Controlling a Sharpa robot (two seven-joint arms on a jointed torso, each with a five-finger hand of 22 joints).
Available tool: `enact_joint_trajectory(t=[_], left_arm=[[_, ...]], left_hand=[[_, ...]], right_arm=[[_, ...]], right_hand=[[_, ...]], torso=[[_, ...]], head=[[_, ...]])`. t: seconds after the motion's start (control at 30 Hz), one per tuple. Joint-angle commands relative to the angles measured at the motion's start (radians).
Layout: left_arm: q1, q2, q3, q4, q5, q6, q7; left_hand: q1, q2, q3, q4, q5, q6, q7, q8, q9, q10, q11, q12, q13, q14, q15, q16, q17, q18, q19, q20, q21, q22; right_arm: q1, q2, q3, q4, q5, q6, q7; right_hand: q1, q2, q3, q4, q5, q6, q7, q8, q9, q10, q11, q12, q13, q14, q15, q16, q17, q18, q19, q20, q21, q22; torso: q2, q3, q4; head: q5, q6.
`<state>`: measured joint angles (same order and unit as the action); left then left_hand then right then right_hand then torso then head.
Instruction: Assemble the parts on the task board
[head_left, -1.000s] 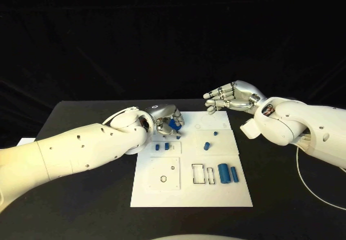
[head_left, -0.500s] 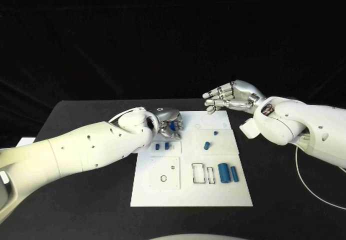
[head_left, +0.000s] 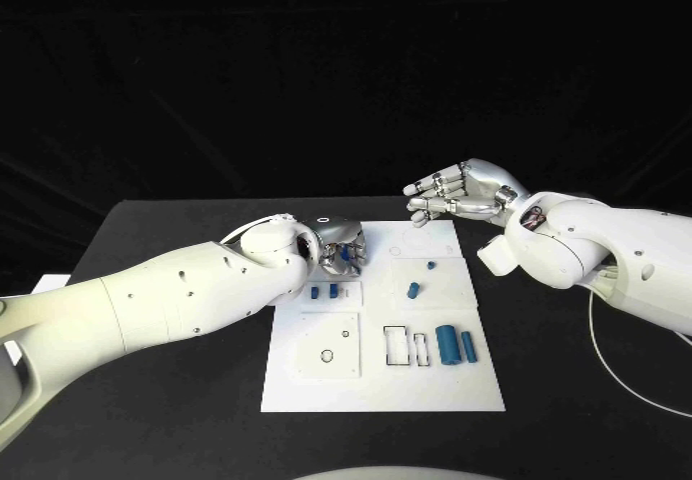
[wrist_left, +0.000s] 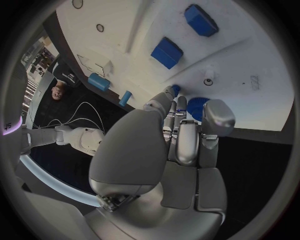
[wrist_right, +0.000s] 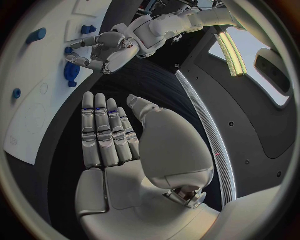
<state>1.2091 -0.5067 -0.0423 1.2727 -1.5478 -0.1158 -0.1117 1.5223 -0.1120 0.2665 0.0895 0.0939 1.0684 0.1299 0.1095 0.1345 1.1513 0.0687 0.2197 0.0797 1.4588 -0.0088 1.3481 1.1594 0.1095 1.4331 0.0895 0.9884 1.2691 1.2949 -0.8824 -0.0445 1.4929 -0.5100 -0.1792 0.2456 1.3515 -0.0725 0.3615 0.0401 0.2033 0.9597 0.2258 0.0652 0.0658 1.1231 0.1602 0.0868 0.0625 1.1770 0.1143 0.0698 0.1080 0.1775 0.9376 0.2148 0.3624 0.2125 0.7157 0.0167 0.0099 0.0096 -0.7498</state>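
I see the white task board (head_left: 382, 390) lying flat in the middle of the black table (head_left: 159, 240). My left hand (head_left: 340, 252) is down at the far left corner of the board. Its fingers are curled in beside a round blue part (wrist_left: 197, 107), and the fingertips (wrist_left: 177, 105) are just above the board. I think the hand is not holding that part, which lies on the board beside the fingers.

My right hand (head_left: 464, 192) is up in the air past the far right corner of the board. It holds nothing. Its fingers lie straight, side by side, with the thumb a little apart.

Two small blue blocks (head_left: 325, 292) lie side by side on the board, just in front of my left hand. A little blue peg (head_left: 431, 266) and a short blue piece (head_left: 414, 291) lie nearer the right side. Two long blue rolls (head_left: 457, 345) lie next to each other near the right edge, beside some thin black outlines (head_left: 407, 348).
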Motion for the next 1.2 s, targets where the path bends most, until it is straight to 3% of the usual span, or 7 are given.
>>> enact_joint_trajectory(t=[0.03,0.8,0.97,1.2], left_arm=[[-0.001,0.005,0.0,-0.003,-0.013,0.034,0.0],[-0.011,0.021,0.0,-0.014,-0.023,0.091,-0.035],[-0.011,0.02,0.0,-0.011,-0.024,0.066,-0.033],[-0.013,0.003,0.008,0.01,-0.001,0.015,-0.023]], left_hand=[[0.002,-0.01,0.007,0.0,-0.004,0.01,-0.001,-0.007,-0.001,0.006,-0.001,-0.006,-0.002,0.002,-0.003,0.005,-0.001,-0.007,0.009,-0.001,0.007,0.005],[0.0,-0.013,0.082,-0.019,-0.009,0.041,0.001,-0.013,-0.009,0.048,-0.003,-0.037,-0.006,0.005,-0.005,0.02,0.003,-0.016,0.015,-0.003,0.071,0.054],[0.009,0.0,0.132,-0.046,-0.014,0.074,0.002,-0.005,-0.007,0.086,-0.008,-0.039,0.003,0.012,-0.011,0.031,0.012,-0.024,0.025,-0.008,0.124,0.087],[-0.001,-0.002,0.158,-0.059,-0.014,0.079,0.007,-0.011,-0.01,0.092,-0.007,-0.051,0.006,0.016,-0.009,0.037,0.019,-0.027,0.027,-0.008,0.141,0.099]], right_arm=[[-0.001,0.002,0.0,0.001,-0.002,0.016,0.012],[-0.001,0.001,0.0,0.002,-0.002,0.016,0.013],[-0.001,0.001,0.0,0.002,-0.002,0.016,0.013],[-0.001,0.001,0.0,0.002,-0.002,0.017,0.014]], right_hand=[[-0.006,0.002,0.001,-0.007,0.006,-0.005,-0.001,-0.001,-0.001,-0.006,-0.002,0.0,-0.001,-0.003,-0.004,-0.004,-0.001,0.004,0.007,-0.003,-0.007,-0.001],[-0.006,0.003,0.002,-0.008,0.007,-0.005,0.0,-0.001,-0.001,-0.006,-0.002,0.001,-0.001,-0.003,-0.004,-0.004,-0.002,0.004,0.008,-0.003,-0.008,-0.002],[-0.008,0.004,0.002,-0.007,0.007,-0.005,0.0,-0.001,-0.001,-0.006,-0.002,0.001,-0.001,-0.003,-0.004,-0.004,-0.002,0.003,0.008,-0.003,-0.009,-0.003],[-0.008,0.004,0.002,-0.007,0.007,-0.005,0.0,-0.001,-0.001,-0.006,-0.002,0.001,-0.001,-0.003,-0.004,-0.004,-0.002,0.003,0.008,-0.003,-0.009,-0.003]], torso=[[0.0,0.0002,0.0003],[-0.001,0.0006,0.0006],[-0.001,0.0005,0.0005],[-0.001,0.0,0.0005]], head=[[0.0,-0.001],[-0.002,-0.006],[-0.002,-0.006],[-0.004,-0.004]])
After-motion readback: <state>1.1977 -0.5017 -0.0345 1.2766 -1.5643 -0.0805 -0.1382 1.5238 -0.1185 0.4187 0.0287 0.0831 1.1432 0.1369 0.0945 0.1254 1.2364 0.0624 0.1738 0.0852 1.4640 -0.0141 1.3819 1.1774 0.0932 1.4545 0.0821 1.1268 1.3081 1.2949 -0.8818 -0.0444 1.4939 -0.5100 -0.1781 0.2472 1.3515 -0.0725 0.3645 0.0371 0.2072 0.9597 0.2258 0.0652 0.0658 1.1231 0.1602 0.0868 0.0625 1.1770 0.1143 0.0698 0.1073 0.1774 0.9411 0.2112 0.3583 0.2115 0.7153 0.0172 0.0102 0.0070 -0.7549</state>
